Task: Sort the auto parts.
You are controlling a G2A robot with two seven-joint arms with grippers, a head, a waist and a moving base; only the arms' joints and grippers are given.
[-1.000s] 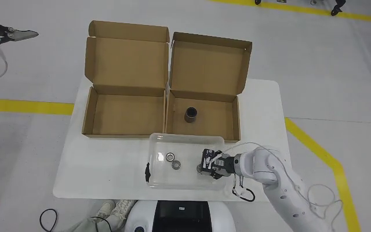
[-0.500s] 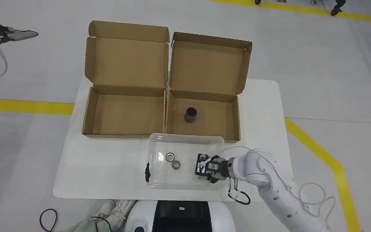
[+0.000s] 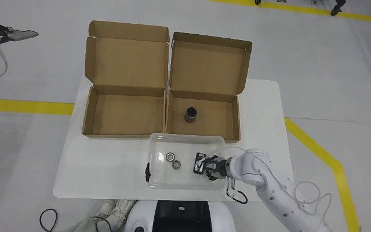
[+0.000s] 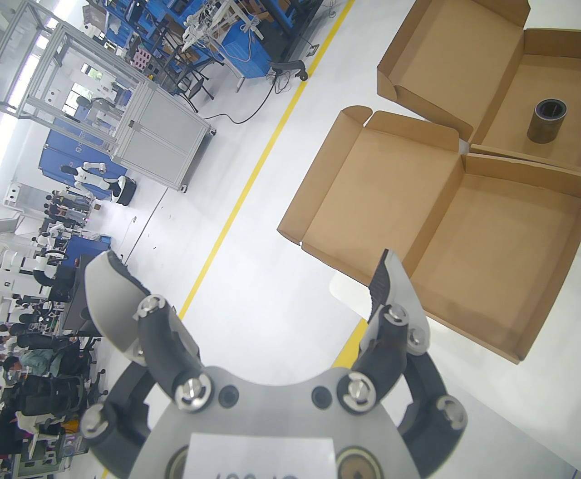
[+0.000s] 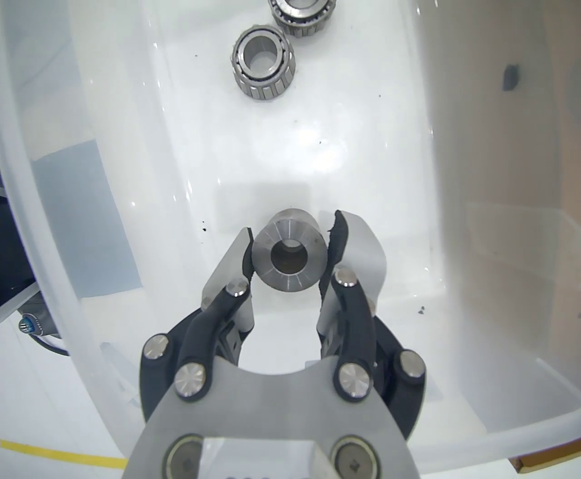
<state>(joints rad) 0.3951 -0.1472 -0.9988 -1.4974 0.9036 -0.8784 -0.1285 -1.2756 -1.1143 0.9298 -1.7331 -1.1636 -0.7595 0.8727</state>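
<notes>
Steel bushing [image 5: 289, 261] is sitting in the clear plastic bin [image 3: 185, 137], at the end nearest the right arm, bore facing the right wrist camera. The right gripper [image 5: 292, 227] is grasping it: the fingers [image 5: 238, 267] are pressing against its two sides, and it is resting on or just above the bin floor, can't tell which.

Two tapered roller bearings are lying farther along the same bin – one bearing [image 5: 263, 59] near the middle, the other bearing [image 5: 302, 11] just beside it, touching or nearly so. In the top view the right gripper [image 3: 203, 164] is reaching over the bin's end, bearings [image 3: 170, 156] well apart from it.

A small black item [image 3: 148, 171] is sitting at the bin's far end – too small to identify.

Behind the bin, two open cardboard boxes are standing side by side on the white table [image 3: 261, 110]: the left box [image 3: 124, 113] and the right box [image 3: 217, 119], with a dark cylinder [image 3: 191, 114] standing upright in the latter.

Left gripper [image 4: 248, 272] is hanging in the air off the table's side, fingers spread wide and gripping nothing, looking down at the boxes.
</notes>
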